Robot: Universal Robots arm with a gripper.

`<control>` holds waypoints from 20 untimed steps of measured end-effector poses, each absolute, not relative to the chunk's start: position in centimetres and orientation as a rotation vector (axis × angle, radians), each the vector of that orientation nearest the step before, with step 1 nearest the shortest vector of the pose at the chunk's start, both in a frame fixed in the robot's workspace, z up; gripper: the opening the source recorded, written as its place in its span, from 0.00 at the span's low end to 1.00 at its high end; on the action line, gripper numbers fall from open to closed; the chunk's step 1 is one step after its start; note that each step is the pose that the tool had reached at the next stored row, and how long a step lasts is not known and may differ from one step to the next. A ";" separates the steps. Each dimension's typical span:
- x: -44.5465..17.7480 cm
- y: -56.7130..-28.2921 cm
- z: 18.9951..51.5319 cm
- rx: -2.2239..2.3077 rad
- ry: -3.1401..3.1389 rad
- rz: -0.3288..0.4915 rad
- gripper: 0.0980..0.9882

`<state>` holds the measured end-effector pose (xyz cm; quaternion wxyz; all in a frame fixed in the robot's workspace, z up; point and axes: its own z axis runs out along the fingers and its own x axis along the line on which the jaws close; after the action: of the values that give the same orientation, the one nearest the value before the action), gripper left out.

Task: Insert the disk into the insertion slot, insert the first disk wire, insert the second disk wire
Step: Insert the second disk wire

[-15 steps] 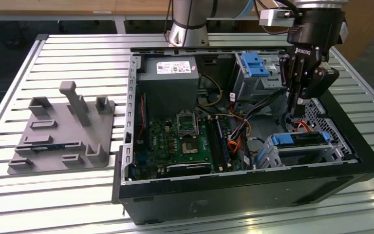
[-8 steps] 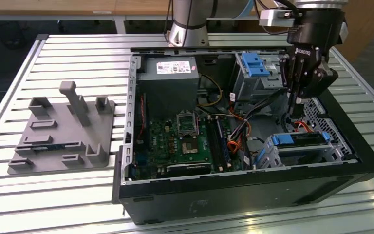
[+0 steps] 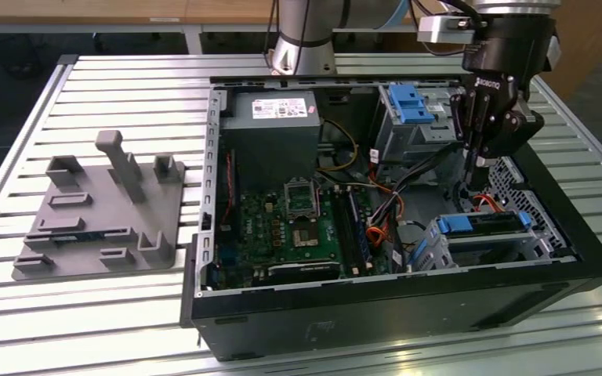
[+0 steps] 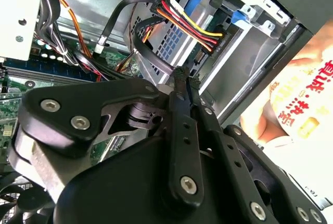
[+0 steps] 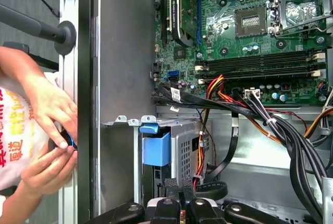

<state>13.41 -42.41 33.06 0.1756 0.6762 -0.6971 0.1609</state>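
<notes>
On the bench (image 3: 123, 86) stands the open computer case (image 3: 385, 313). In its near corner, at the exterior view's right, the insertion slot (image 3: 536, 249) holds the disk (image 3: 484, 225). Just above, the claw (image 3: 476, 180) has its fingers together.

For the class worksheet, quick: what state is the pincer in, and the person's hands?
Pincer: closed; most likely holding something thin.
Person's hands: beside the computer case, pinching something small.
</notes>
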 end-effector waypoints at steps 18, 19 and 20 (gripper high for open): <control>14.5 -43.6 33.1 1.965 -2.006 0.365 0.06; 14.5 -43.7 33.1 1.967 -2.008 0.362 0.06; 14.5 -43.9 33.1 1.969 -2.010 0.359 0.06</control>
<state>14.46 -43.90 33.11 0.1522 0.6860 -0.7004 0.1252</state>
